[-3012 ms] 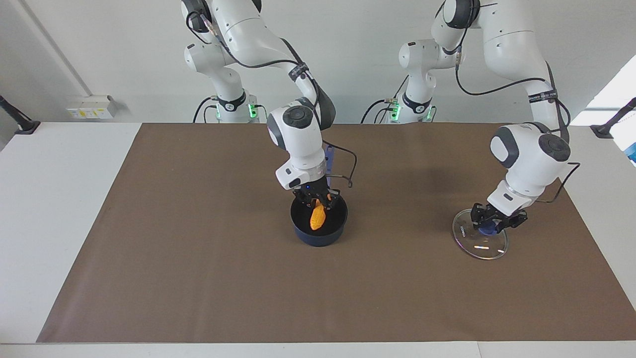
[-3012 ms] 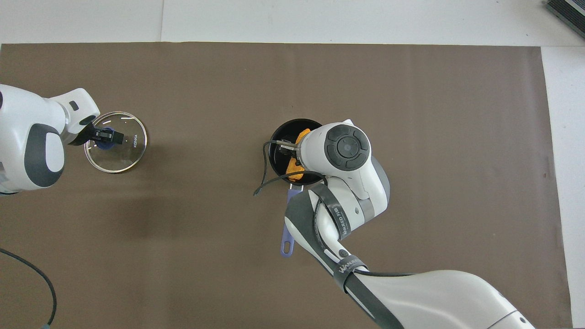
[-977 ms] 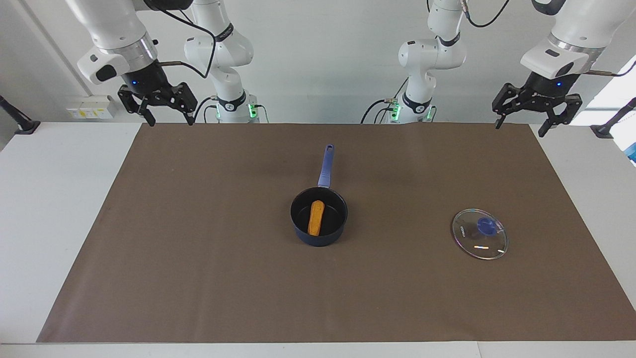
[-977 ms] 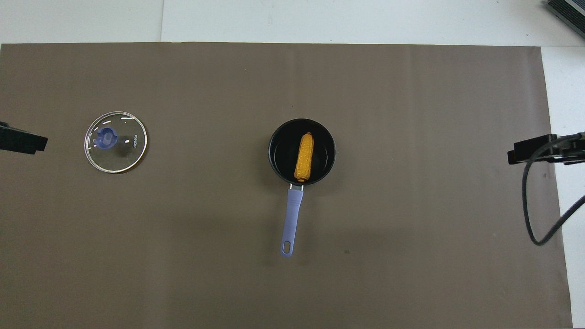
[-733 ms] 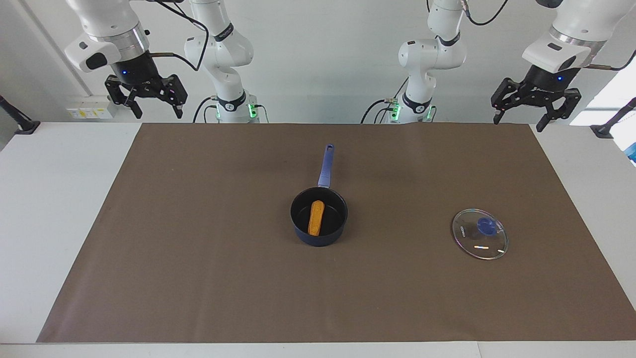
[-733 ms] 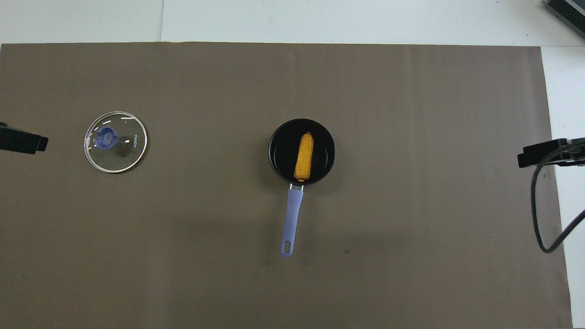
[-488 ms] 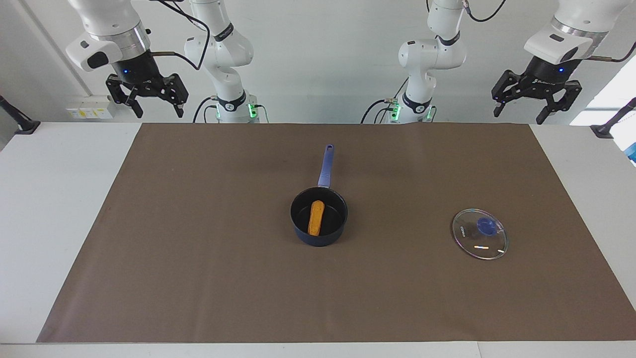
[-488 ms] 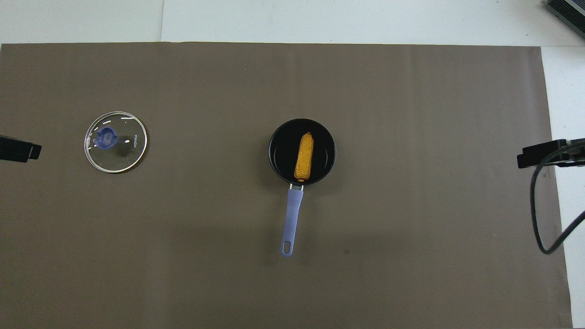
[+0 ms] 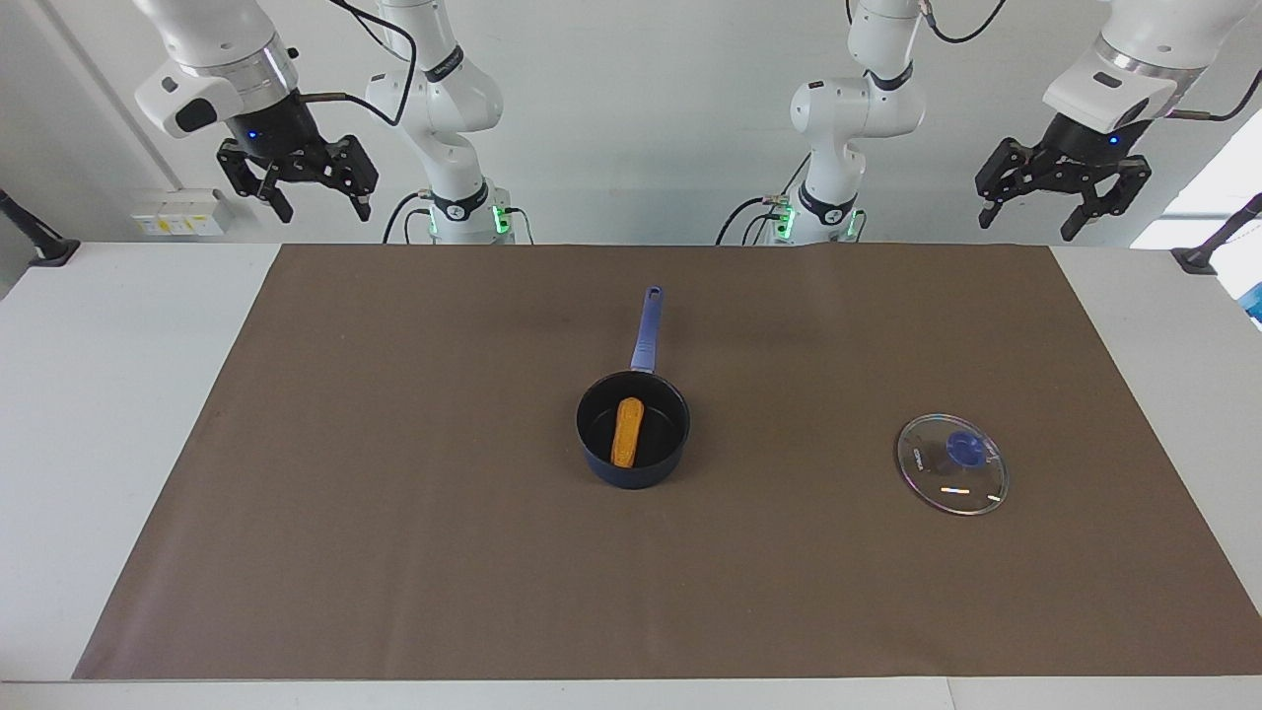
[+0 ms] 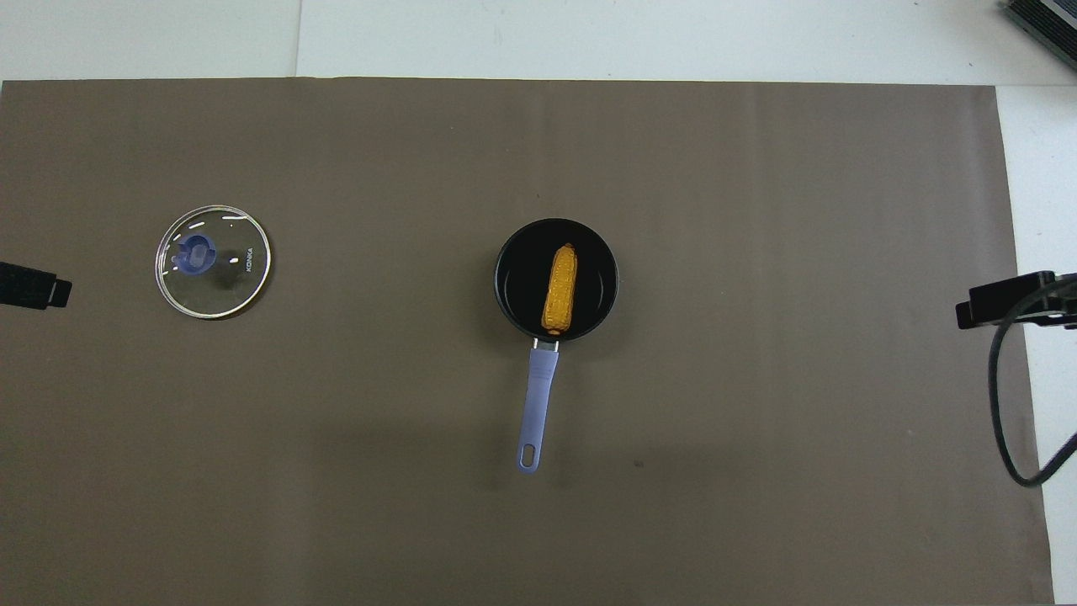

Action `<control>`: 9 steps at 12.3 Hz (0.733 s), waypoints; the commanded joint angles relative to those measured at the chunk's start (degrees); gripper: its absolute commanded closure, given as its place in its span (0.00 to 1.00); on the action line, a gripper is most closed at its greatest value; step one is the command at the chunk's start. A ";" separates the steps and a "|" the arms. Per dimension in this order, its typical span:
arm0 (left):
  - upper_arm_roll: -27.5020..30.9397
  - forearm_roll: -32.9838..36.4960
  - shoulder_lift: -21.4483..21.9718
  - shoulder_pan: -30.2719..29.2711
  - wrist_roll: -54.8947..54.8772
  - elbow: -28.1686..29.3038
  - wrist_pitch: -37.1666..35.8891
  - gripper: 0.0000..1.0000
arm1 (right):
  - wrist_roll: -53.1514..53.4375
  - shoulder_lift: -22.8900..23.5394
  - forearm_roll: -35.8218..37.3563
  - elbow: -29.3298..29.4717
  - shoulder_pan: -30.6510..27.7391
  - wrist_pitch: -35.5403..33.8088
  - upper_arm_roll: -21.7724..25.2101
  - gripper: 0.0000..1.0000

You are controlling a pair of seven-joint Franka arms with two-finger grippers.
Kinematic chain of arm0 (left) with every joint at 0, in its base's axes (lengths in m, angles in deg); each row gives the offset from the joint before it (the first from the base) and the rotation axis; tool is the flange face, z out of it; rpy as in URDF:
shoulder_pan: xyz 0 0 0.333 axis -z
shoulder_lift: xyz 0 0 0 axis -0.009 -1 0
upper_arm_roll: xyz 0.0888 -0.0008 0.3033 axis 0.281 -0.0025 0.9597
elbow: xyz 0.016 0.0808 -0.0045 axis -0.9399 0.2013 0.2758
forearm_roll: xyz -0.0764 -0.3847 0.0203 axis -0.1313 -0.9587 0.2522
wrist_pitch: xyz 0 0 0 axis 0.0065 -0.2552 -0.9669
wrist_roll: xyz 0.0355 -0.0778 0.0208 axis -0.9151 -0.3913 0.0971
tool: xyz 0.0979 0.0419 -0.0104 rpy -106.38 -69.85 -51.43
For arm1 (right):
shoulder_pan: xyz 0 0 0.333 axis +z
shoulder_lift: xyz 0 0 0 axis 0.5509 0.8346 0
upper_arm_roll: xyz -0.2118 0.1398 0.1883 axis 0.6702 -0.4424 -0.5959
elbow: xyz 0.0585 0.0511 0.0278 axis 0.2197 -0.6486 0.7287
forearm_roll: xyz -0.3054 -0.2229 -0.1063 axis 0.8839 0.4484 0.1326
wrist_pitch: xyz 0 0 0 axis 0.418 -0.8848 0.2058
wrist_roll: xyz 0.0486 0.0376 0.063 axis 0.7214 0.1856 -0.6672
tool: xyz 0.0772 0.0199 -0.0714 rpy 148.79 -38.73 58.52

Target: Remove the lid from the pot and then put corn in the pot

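Note:
The dark blue pot (image 9: 631, 475) stands in the middle of the brown mat, its long blue handle (image 9: 647, 328) pointing toward the robots. The orange-yellow corn (image 9: 627, 432) lies flat inside the pot (image 10: 505, 278), and the overhead view shows the corn (image 10: 561, 288) lengthwise along the handle's line. The clear glass lid (image 9: 952, 463) with its blue knob lies flat on the mat toward the left arm's end, as the overhead view also shows the lid (image 10: 213, 262). My left gripper (image 9: 1030, 222) and right gripper (image 9: 323, 212) hang open and empty, high over the middle of the mat's left and right ends.
The brown mat (image 9: 394, 513) covers most of the white table (image 9: 118, 394). A black cable (image 10: 1005, 404) loops down from the right arm at the mat's edge. The two arm bases (image 9: 463, 212) stand at the table's robot side.
Three seconds ago the right gripper held the corn in the pot and the left was on the lid's knob. Both let go and pulled back high; in the last second they only drifted slightly.

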 commanded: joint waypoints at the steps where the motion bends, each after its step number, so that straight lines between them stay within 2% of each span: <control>1: -0.09 1.49 0.75 0.19 1.60 0.17 -1.48 0.00 | 0.86 -0.51 -1.15 0.32 -0.34 -0.91 -0.05 0.00; 9: -0.26 1.13 -0.13 0.27 5.38 -1.41 -3.16 0.00 | 1.12 -1.04 0.09 -0.38 0.02 1.90 -0.31 0.00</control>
